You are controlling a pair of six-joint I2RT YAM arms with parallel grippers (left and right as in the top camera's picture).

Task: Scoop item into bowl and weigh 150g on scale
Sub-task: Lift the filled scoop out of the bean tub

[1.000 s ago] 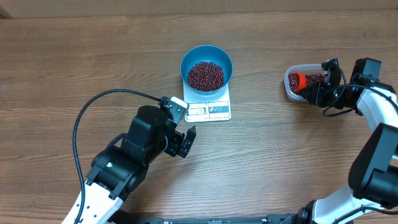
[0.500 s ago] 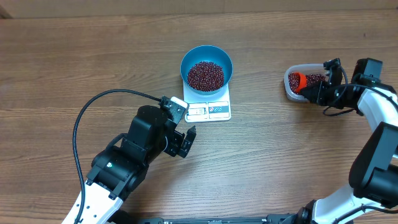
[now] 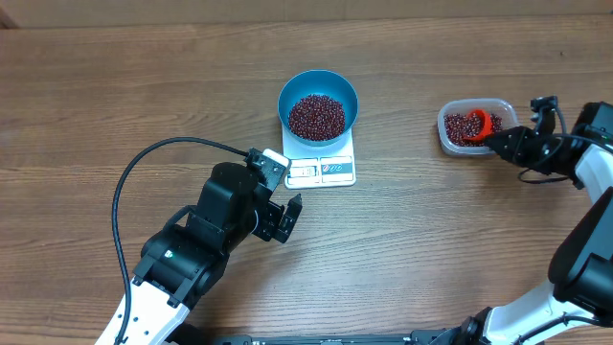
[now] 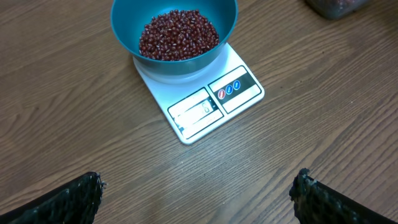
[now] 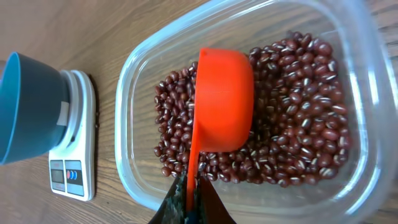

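Bare table [image 3: 144, 86] lies free between my left pincer [image 4: 196, 199] and the scale [image 4: 214, 102], where the bowl [image 4: 124, 25] stands, while the red scoop [image 5: 224, 106] in my right pincer [image 5: 189, 199] crowds the tub [image 5: 140, 87].

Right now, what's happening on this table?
The right hand is shut on the scoop by its handle, with the cup down among the beans in the clear tub. The blue bowl sits on the scale, already holding a heap of beans. The left hand hangs open near the scale, holding nothing.
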